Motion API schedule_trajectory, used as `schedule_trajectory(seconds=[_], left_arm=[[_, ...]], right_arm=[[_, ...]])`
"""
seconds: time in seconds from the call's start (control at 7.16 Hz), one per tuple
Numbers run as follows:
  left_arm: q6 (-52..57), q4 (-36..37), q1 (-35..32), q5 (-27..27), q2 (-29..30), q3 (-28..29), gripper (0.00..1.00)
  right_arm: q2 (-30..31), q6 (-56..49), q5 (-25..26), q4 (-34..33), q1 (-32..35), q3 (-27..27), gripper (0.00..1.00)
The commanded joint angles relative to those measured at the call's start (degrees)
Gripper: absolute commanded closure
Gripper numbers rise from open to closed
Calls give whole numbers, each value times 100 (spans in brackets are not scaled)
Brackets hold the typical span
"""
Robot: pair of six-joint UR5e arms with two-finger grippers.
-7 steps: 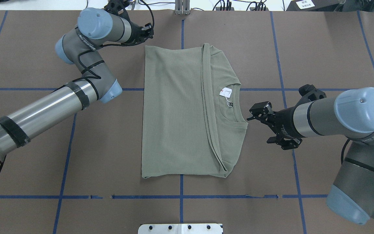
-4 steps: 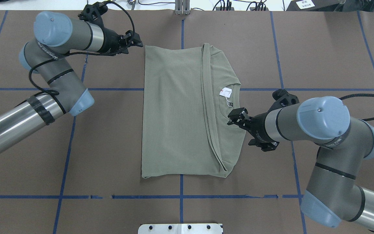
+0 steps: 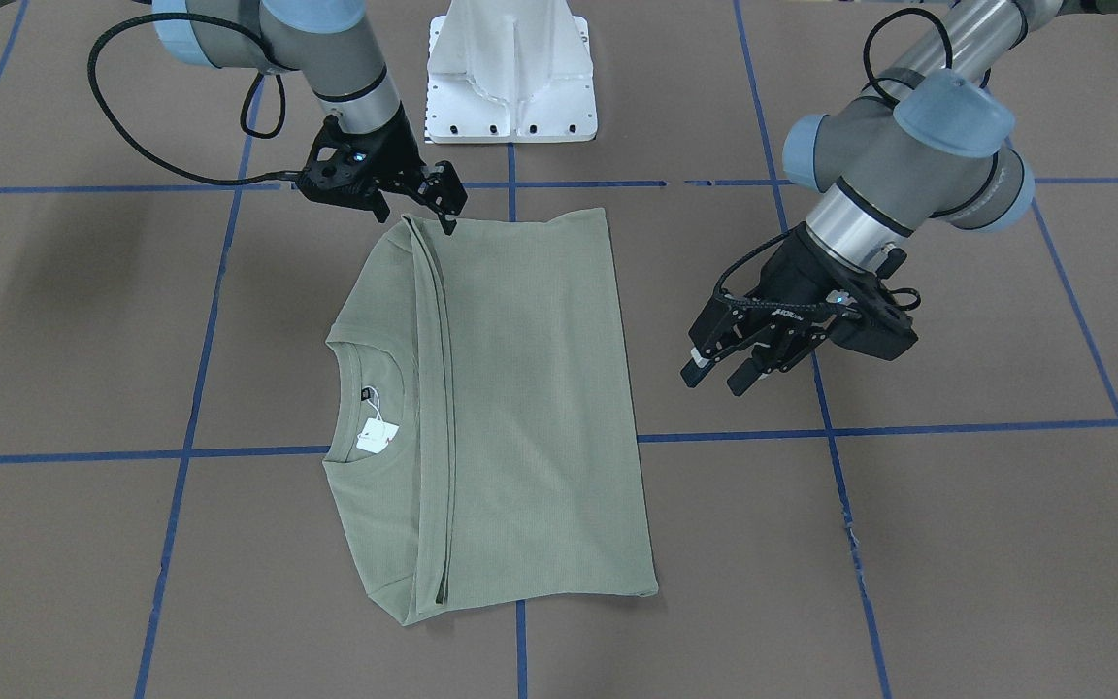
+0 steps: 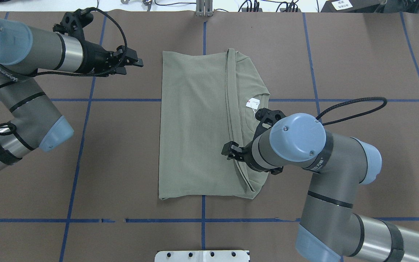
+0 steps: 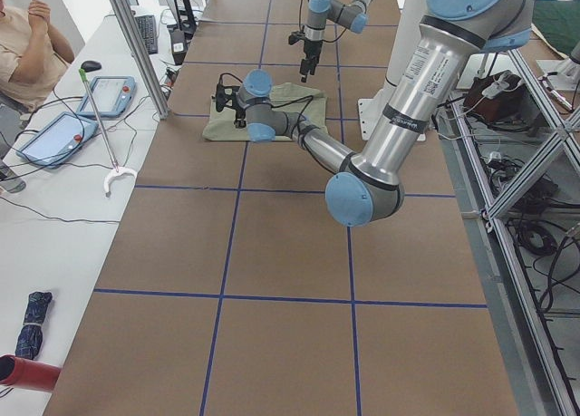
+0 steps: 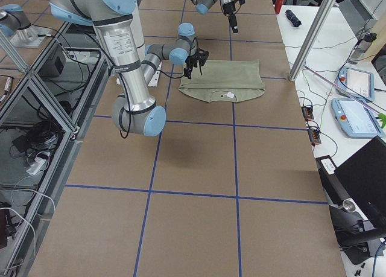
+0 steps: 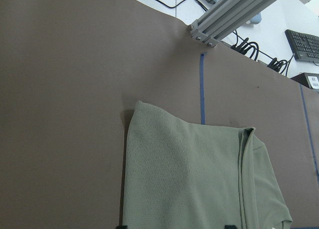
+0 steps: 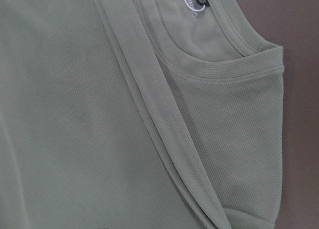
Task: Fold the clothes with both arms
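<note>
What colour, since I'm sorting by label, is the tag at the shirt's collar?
White; the hang tag shows best in the overhead exterior view.

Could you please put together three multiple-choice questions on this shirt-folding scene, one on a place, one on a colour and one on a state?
1. Where is the right gripper?
A. Well off to one side of the shirt
B. Over the shirt
C. Out of every view

2. What colour is the hang tag at the collar?
A. White
B. Red
C. Blue

3. What state is the left gripper in?
A. Shut on the shirt
B. Shut on the hang tag
C. Open and empty

Answers: 1 B, the overhead view shows it above the folded fabric; 2 A, the tag shows white against the green knit; 3 C, its jaws stand apart beside the shirt with nothing between them.
</note>
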State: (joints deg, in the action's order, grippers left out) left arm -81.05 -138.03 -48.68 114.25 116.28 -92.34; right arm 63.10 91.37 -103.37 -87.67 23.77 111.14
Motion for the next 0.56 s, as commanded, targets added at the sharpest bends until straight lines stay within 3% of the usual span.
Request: schedule_trajectory(seconds=[0.0, 0.42], left_arm=[[2, 75, 7, 10, -123, -126, 29], [11, 75, 7, 10, -123, -126, 30]], right_arm=[[-341, -1134, 44, -861, -117, -197, 0], [-342, -2418, 351, -1664, -328, -224, 0]])
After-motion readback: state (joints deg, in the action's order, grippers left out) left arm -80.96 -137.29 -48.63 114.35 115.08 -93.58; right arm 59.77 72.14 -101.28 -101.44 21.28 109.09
